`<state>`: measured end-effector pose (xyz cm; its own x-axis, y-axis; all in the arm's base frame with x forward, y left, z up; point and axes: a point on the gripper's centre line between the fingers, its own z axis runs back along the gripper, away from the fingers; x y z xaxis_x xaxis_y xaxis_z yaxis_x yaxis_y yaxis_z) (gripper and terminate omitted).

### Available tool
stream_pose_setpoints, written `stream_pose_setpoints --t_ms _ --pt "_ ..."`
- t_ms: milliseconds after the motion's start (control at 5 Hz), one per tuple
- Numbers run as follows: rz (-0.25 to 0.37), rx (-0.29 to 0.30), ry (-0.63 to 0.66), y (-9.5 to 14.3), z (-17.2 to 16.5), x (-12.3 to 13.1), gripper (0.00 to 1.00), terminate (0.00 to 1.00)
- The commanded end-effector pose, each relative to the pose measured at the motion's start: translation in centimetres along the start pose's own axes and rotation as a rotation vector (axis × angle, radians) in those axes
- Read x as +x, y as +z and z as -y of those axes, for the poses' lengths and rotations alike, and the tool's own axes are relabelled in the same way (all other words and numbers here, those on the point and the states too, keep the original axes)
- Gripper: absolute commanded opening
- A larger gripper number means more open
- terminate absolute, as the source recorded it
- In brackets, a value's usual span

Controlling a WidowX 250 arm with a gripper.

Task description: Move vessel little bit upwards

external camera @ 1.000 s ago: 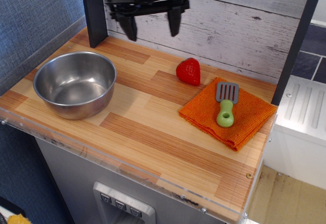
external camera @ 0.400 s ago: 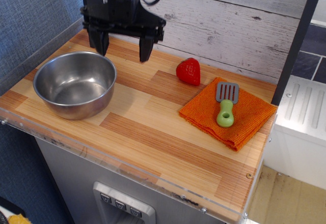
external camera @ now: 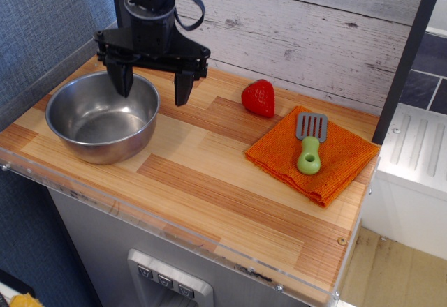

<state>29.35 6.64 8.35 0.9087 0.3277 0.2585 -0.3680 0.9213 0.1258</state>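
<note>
1. Vessel (external camera: 103, 115) sits on your desk (external camera: 209, 181) at about 9 o'clock, near the left edge.
2. Your gripper (external camera: 154, 87) hangs with fingers (external camera: 183, 88) spread wide, straddling the vessel's 1 o'clock rim.
3. At 3 o'clock a spatula (external camera: 309, 142) lies on an orange cloth (external camera: 335, 164), strawberry (external camera: 259, 98) just beside.

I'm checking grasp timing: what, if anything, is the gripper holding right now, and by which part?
Nothing is held. The gripper is open, its fingers straddling the steel bowl's far right rim, one over the inside and one outside, not closed on it.
</note>
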Motion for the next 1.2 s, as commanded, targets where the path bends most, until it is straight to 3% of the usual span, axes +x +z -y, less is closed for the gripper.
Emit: stream_pose_setpoints --t_ms 0,600,800,1000 --pt "-0.052 0.032 0.004 -1.4 -1.1 0.2 1.0 0.0" --pt "-0.102 0.048 -0.008 -4.4 -0.6 -0.4 1.0 0.0" --pt "-0.088 0.03 -0.005 -4.5 0.7 -0.2 0.0 0.0" --pt "-0.074 0.021 0.008 -4.2 0.7 0.0 0.0 0.0"
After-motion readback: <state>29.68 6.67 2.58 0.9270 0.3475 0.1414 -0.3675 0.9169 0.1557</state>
